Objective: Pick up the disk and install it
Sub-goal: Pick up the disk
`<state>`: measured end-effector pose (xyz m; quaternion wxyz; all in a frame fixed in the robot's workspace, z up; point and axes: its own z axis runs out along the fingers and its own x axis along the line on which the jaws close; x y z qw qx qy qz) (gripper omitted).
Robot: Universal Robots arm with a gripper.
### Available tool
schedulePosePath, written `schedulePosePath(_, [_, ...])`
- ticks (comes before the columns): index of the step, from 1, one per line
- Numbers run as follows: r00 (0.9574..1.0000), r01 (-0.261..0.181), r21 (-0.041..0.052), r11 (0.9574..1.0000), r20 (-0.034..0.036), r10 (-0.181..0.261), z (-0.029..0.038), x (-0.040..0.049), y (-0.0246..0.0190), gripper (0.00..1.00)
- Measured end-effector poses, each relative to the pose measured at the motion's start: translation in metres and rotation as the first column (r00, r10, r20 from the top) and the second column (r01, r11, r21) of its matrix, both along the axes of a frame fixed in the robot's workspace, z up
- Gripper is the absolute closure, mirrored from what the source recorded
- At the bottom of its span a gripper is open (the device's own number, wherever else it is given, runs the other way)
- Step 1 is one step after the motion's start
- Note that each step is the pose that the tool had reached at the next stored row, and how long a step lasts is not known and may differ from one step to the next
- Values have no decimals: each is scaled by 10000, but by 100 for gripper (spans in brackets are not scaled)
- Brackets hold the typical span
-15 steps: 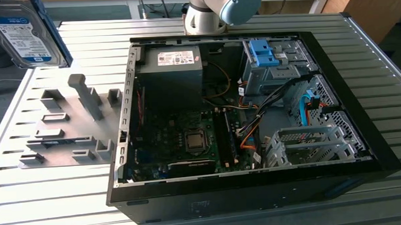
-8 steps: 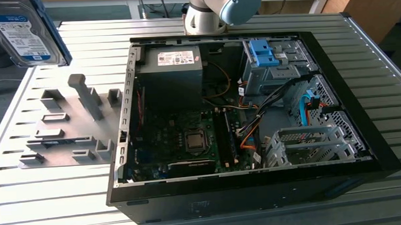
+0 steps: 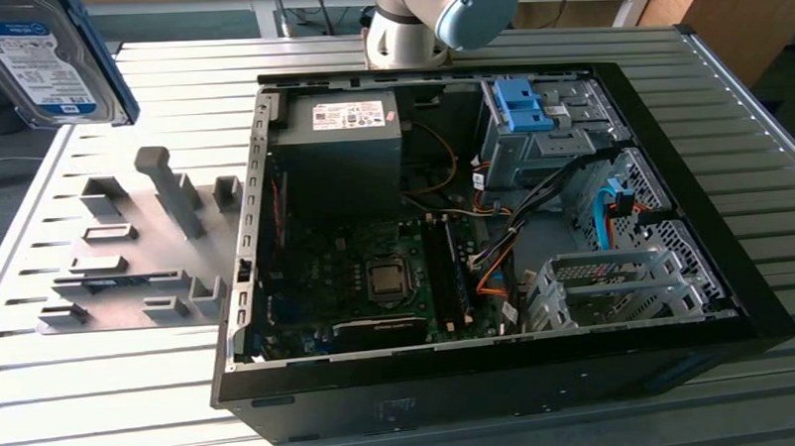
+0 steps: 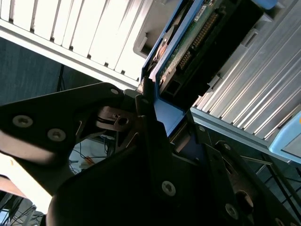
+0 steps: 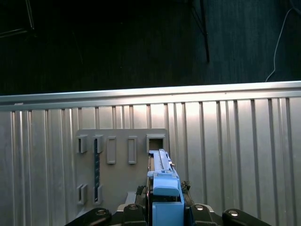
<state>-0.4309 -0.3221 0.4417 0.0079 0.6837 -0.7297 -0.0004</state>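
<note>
The disk [image 3: 48, 62], a silver drive with a white-and-blue label in a blue carrier rail, hangs high in the air at the exterior view's upper left, well off the table. In the first wrist view I see the disk [image 5: 162, 181] edge-on with its blue rail toward the camera, and my gripper [image 5: 164, 200] is shut on it from both sides. In the second wrist view the disk's green circuit board [image 4: 197, 42] and blue rail [image 4: 164, 115] stick out past my black fingers [image 4: 146, 117].
The open black computer case [image 3: 510, 393] lies on the slatted metal table [image 3: 99, 392]. Inside are a grey drive bay with a blue bracket [image 3: 526, 104], a grey power supply [image 3: 342, 136] and a grey cage [image 3: 612, 285]. A grey fixture plate [image 3: 134, 252] lies beside the case, below the disk.
</note>
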Motion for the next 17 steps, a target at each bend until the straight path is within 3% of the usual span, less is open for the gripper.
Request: schedulePosePath(17, [10000, -1, 0, 10000, 2, 1, 311, 0, 0, 64])
